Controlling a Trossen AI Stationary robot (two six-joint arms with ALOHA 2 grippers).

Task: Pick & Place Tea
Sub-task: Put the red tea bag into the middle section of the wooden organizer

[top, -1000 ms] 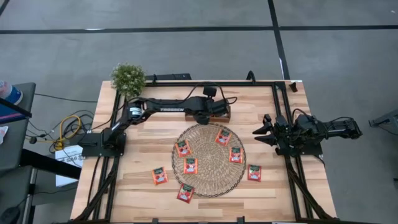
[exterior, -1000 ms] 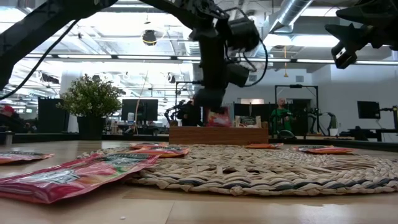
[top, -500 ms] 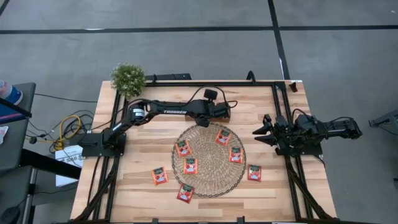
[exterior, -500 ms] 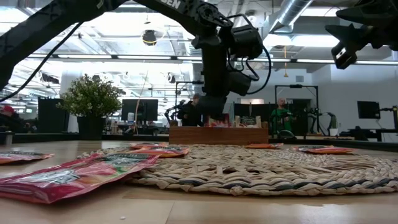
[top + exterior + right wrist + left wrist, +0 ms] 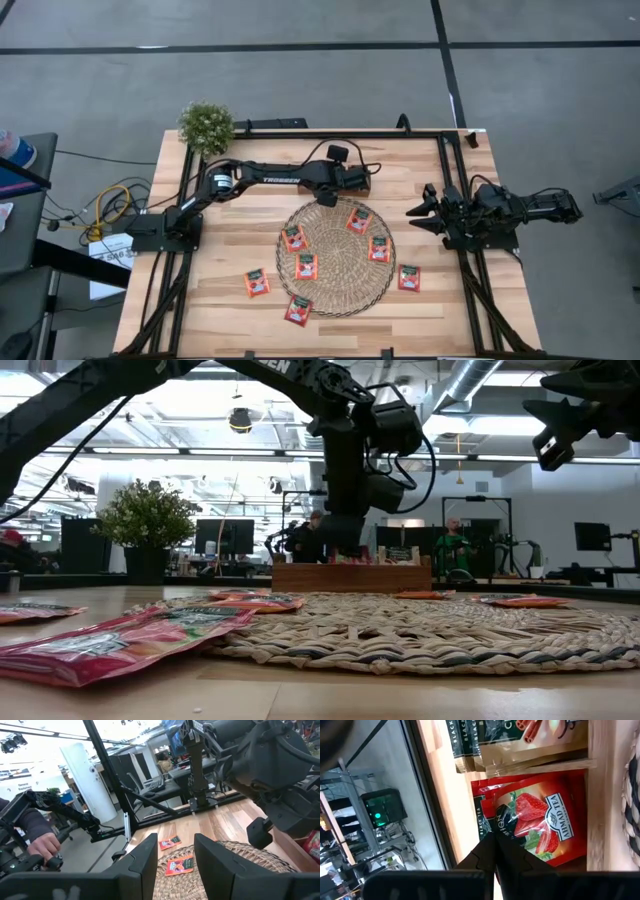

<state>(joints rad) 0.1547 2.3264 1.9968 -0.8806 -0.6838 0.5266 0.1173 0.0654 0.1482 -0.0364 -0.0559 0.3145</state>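
My left gripper point(image 5: 345, 183) is over the small wooden tray point(image 5: 352, 577) at the table's far middle, shut on a red tea sachet point(image 5: 540, 825). The sachet sits down in a tray compartment beside dark and beige sachets point(image 5: 520, 745). More red sachets lie flat: four on the round woven mat point(image 5: 337, 255), such as one at its far right point(image 5: 359, 220), and others on the wood near it point(image 5: 257, 283). My right gripper point(image 5: 415, 218) waits raised at the table's right side, open and with nothing in it point(image 5: 175, 865). My left gripper pinches the red sachet between its two shut fingers at the edge beside its dark centre mark point(image 5: 501, 822). The fingers slant down into the tray from the table's left. Only the sachet's top point(image 5: 350, 557) shows above the tray's wall; its lower part is inside the compartment.
A potted plant point(image 5: 206, 125) stands at the far left corner. Black frame rails point(image 5: 455, 160) run along the table's edges. Bare wood lies left of the mat. In the right wrist view a person's hand point(image 5: 42, 845) shows beyond the table.
My left gripper has gone down toward the tray, staying shut. The red sachet, held clear above the tray's wall a second ago, has sunk into the compartment until only its top shows.
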